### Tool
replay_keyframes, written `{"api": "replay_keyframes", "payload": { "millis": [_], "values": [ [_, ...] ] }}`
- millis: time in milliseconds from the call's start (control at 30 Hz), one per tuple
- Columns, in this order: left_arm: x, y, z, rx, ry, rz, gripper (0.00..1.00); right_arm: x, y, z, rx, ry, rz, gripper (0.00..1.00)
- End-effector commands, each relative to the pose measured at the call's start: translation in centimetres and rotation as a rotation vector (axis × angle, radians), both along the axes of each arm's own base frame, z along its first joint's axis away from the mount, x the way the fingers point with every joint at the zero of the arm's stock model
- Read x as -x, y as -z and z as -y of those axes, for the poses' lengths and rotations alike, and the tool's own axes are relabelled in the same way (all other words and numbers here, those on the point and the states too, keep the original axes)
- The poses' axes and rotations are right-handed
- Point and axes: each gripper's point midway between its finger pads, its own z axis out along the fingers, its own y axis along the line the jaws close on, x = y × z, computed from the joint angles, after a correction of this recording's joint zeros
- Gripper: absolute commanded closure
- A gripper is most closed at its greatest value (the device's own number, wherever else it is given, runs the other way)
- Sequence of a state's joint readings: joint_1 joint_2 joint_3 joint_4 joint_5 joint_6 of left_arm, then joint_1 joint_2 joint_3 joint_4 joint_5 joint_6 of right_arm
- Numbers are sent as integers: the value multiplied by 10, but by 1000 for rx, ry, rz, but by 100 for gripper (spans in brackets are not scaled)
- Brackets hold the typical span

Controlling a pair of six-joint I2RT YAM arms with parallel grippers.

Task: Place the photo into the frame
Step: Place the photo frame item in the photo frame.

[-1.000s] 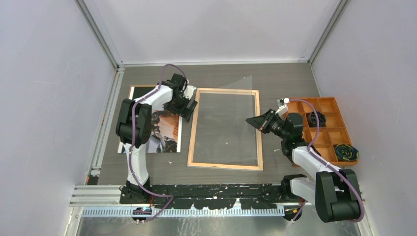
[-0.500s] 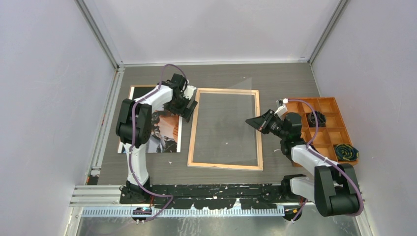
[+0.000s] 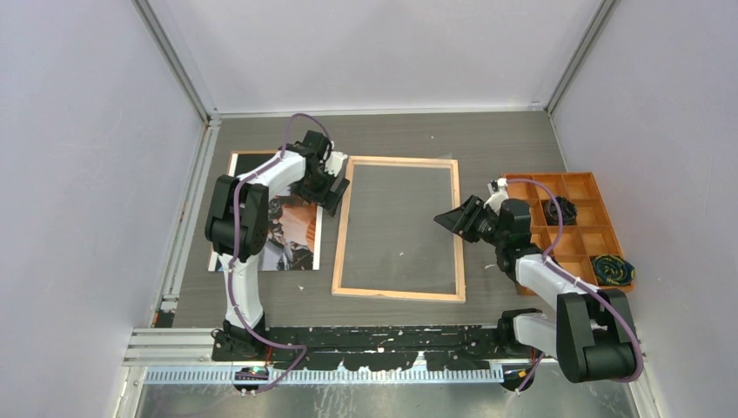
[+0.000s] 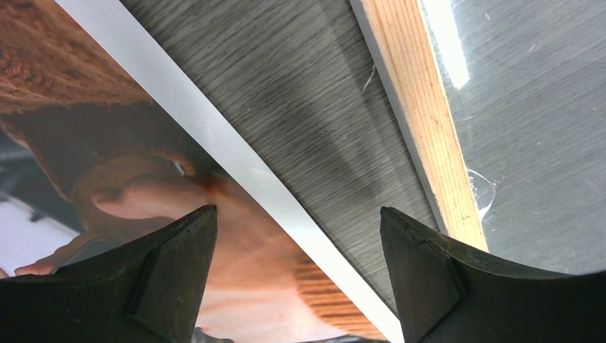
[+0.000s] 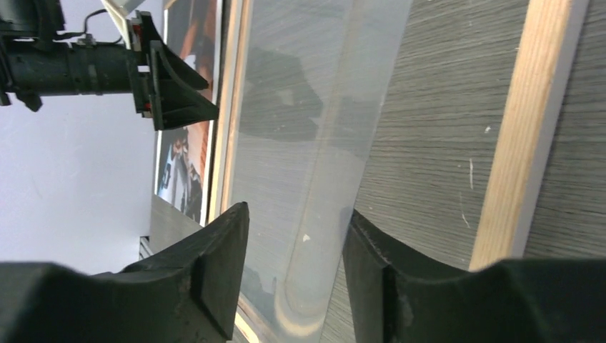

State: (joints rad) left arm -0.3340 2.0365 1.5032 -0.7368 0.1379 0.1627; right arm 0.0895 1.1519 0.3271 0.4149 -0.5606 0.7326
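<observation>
the photo (image 3: 296,239) lies face up on the bench (image 3: 392,131), just left of the frame (image 3: 341,235). the left gripper (image 4: 296,214) hovers spread over its right edge; the right gripper (image 5: 296,214) stands parted around the clear pane (image 5: 314,143). lying flat, the print may crease or slide when pinched.

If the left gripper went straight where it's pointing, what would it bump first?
Probably the table strip between the photo and the frame; the open left gripper points down right there. Depth unclear.
</observation>
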Motion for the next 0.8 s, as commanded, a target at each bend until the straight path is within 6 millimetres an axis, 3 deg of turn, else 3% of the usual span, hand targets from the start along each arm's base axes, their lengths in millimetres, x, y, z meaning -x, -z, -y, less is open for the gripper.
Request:
{"api": "replay_keyframes", "payload": {
  "millis": [0,167,333,767],
  "values": [
    [15,29,11,35,28,-85,14,-14,-14,5,62,16,48,42],
    [16,30,11,36,28,-88,14,-13,6,16,177,58,-30,30],
    [17,31,11,34,28,-91,14,-11,13,29,282,104,-74,20],
    [17,32,11,33,26,-92,14,-14,25,22,290,74,-118,18]
  ]
}}
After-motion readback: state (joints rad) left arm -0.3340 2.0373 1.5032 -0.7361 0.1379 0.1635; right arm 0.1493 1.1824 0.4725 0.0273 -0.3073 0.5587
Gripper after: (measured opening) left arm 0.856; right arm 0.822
